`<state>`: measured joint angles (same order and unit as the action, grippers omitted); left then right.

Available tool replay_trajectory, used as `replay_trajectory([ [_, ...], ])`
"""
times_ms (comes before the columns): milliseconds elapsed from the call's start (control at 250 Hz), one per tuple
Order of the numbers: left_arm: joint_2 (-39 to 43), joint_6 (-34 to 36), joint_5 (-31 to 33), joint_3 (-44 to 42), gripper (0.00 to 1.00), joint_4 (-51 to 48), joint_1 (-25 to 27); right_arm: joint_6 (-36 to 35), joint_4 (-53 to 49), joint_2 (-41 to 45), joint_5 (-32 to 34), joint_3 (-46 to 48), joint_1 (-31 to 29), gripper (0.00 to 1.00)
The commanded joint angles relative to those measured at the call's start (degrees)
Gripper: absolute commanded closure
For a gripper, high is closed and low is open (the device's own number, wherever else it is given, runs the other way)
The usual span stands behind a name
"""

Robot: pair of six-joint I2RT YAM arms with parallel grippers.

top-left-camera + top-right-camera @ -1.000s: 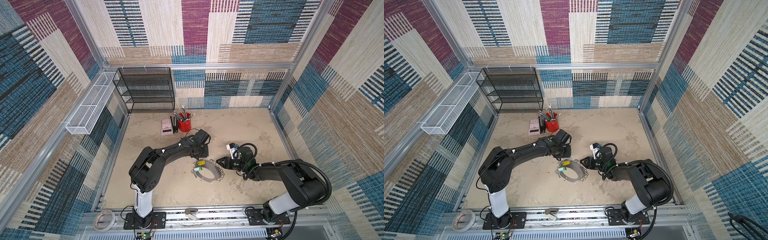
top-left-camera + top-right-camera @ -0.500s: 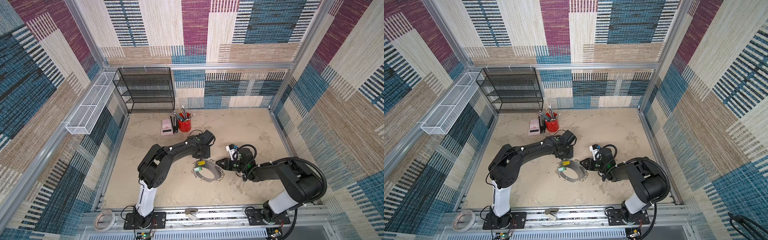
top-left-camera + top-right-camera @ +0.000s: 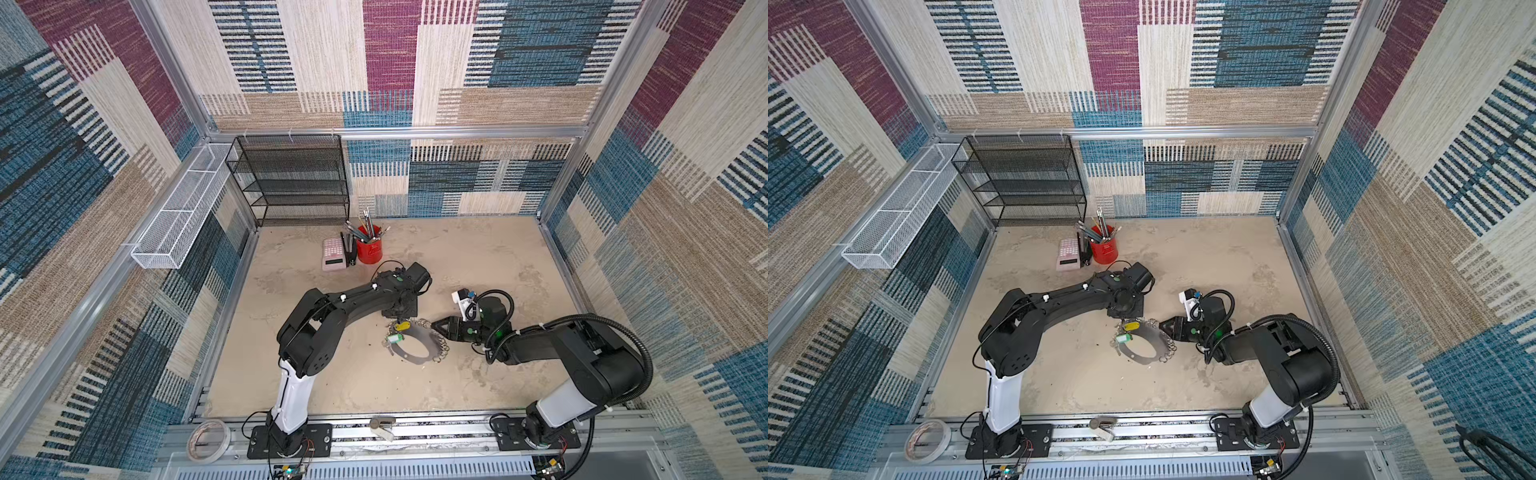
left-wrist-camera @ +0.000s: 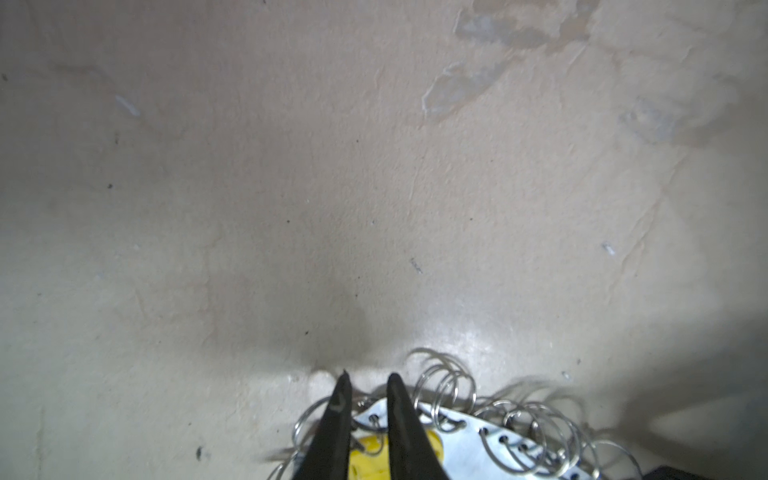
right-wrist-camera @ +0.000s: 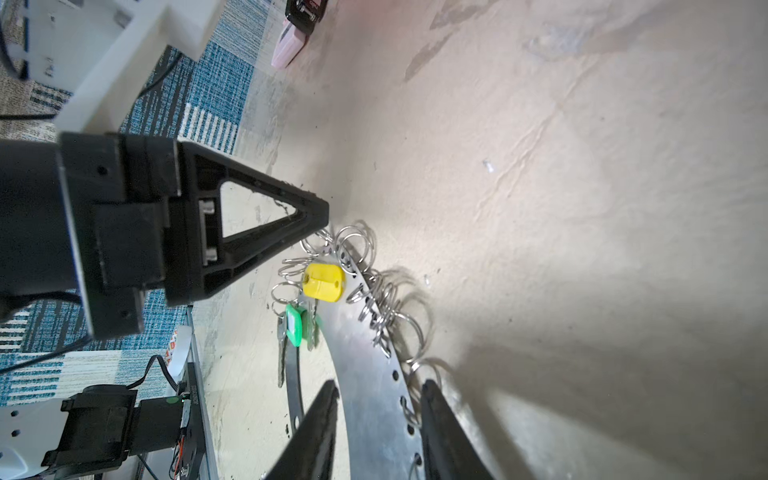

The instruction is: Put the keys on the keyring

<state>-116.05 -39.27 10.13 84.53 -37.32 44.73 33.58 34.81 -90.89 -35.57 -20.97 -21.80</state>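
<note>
Beige tabletop (image 3: pixel 457 257), keyring (image 5: pixel 365 365) lying beside right end effector (image 5: pixel 378 388), left end effector (image 4: pixel 365 377) slightly open over its far end

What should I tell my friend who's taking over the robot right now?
Left gripper: jaws nearly shut over the end of the keyring; grip unclear.
Right gripper: open at the keyring's edge.
Yellow-tagged key and green-tagged key lie at that end; threaded or not, cannot tell.
To do: confirm both are attached. No red-tagged key in view.
</note>
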Motion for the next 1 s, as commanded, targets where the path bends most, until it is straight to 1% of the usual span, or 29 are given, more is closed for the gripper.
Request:
replay_trajectory([
  [0,0.5,-0.2,0.4,-0.1,0.83,-0.9,0.1,0.7,2.1,-0.1,-0.9,0.0,-0.1,0.64],
  [188,0.4,0.0,-1.2,0.1,0.87,-0.3,0.1,0.7,2.2,-0.1,-1.1,0.1,0.0,0.64],
  [264,0.9,0.0,-1.8,-0.3,0.87,0.6,0.2,0.7,2.2,-0.1,-1.0,0.1,-0.1,0.64],
  [388,4.9,-0.1,-3.5,-3.3,0.86,4.3,0.4,0.7,2.4,-0.3,-1.2,0.1,-0.1,0.65],
  [480,8.2,-1.0,-3.9,-5.9,0.86,4.8,0.4,0.7,2.5,-0.5,-1.2,0.1,-0.1,0.65],
  [548,11.2,-2.4,-2.8,-8.7,0.85,5.3,0.4,0.5,2.4,-0.5,-1.1,0.0,0.0,0.65],
  [608,13.2,-3.9,-3.0,-11.0,0.81,5.5,0.3,0.0,1.7,-0.2,-0.4,-0.1,-0.1,0.66],
  [728,16.8,-7.8,-7.7,-17.4,0.81,8.7,0.2,-2.0,-2.2,1.5,3.4,-1.1,-0.2,0.67],
  [808,21.0,-10.5,-8.3,-23.5,0.83,10.5,0.0,-3.2,-5.6,1.9,6.4,-2.4,-0.2,0.68],
  [880,26.0,-10.9,-8.7,-29.0,0.84,12.9,-0.1,-3.7,-7.7,1.5,7.2,-4.0,-0.2,0.74],
  [932,28.6,-10.6,-10.3,-31.5,0.85,13.0,-0.1,-3.6,-8.7,0.7,7.3,-4.7,-0.2,0.77],
  [996,30.5,-10.5,-12.7,-33.8,0.90,11.4,0.1,-3.3,-9.5,-0.1,7.7,-5.0,-0.3,0.81],
])
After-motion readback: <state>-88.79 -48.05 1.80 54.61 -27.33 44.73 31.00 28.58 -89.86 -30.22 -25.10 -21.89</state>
